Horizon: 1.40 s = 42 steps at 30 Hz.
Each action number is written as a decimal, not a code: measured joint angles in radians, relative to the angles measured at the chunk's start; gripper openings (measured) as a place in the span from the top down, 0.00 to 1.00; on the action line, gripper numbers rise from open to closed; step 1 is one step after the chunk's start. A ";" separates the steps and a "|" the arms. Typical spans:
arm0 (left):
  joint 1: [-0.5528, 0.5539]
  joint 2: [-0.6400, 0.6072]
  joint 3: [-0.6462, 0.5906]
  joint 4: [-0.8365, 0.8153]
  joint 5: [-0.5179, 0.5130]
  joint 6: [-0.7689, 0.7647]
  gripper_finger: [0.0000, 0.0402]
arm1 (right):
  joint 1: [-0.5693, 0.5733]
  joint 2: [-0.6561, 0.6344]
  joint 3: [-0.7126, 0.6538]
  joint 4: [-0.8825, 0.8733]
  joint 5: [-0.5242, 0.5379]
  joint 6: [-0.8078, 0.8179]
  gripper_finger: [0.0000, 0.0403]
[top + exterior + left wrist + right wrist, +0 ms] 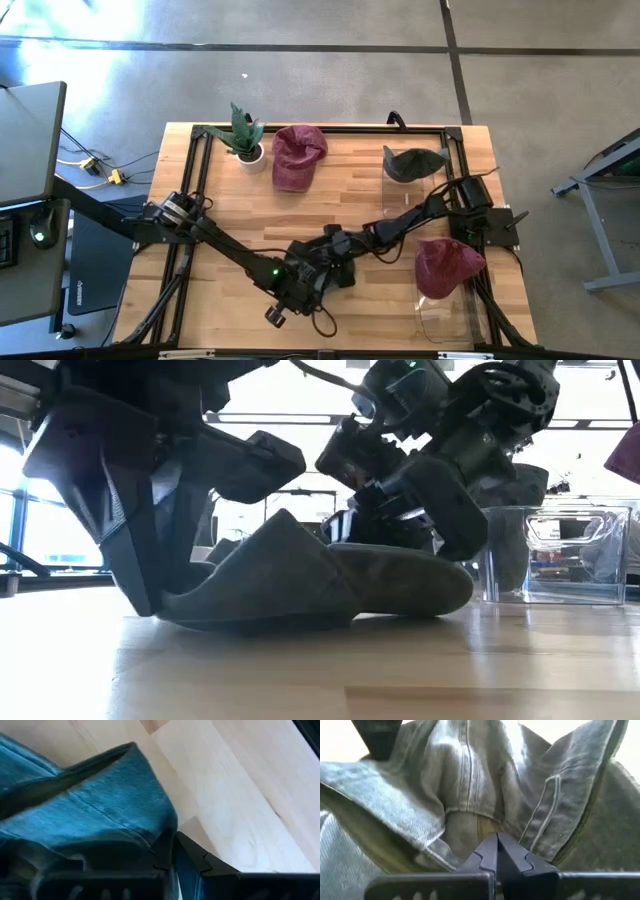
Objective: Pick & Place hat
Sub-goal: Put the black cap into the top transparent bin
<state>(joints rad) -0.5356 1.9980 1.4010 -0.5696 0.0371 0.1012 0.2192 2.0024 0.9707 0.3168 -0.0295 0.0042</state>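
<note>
While both arms meet mid-table, their jaws apparently pinch the grey hat [330, 580].

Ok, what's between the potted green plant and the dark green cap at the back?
A maroon fabric cap, right beside the potted plant; onward to the dark green cap the wooden tabletop is bare. Seen in the high view.

You are looking down on a grey concrete floor [330, 85] crossed by dark seams, with glare near the far-left corner. A black desk [28, 140] stands to the left, yellow plugs and cables [100, 170] trailing beside it, and a grey metal frame [605, 215] sits at the right. Bright windows [45, 520] glow behind (seen from table height).
</note>
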 joint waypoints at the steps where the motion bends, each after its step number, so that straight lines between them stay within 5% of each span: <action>1: -0.001 0.000 0.000 -0.007 -0.001 -0.005 0.97 | 0.000 -0.008 0.000 -0.012 0.017 -0.002 1.00; 7: -0.024 -0.035 0.000 -0.070 -0.007 -0.049 0.96 | -0.002 -0.119 -0.005 -0.117 0.258 -0.012 1.00; 10: -0.046 -0.061 -0.001 -0.094 -0.093 -0.058 0.96 | 0.018 -0.184 -0.003 -0.179 0.346 -0.013 1.00; 19: -0.130 -0.199 -0.062 -0.308 -0.561 -0.250 0.96 | 0.123 -0.237 -0.005 -0.196 0.203 -0.006 0.98; 25: -0.031 -0.342 -0.290 -0.116 -0.787 -0.366 0.96 | 0.162 -0.205 -0.003 -0.199 0.077 0.016 0.95; 29: 0.106 -0.361 -0.447 0.213 -0.708 -0.273 0.96 | 0.152 -0.177 -0.003 -0.247 0.082 0.017 0.97; 33: 0.222 -0.332 -0.527 0.434 -0.393 -0.238 0.96 | 0.133 -0.201 -0.005 -0.397 0.185 0.063 1.00; 38: 0.235 -0.292 -0.537 0.546 -0.107 -0.314 0.96 | 0.127 -0.245 -0.004 -0.587 0.544 0.190 0.99; 42: 0.163 -0.295 -0.472 0.634 -0.066 -0.282 0.96 | 0.128 -0.280 -0.004 -0.619 0.761 0.220 0.99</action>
<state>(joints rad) -0.3728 1.7030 0.9286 0.0642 -0.0291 -0.1805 0.3476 1.7225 0.9665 -0.3021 0.7314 0.2245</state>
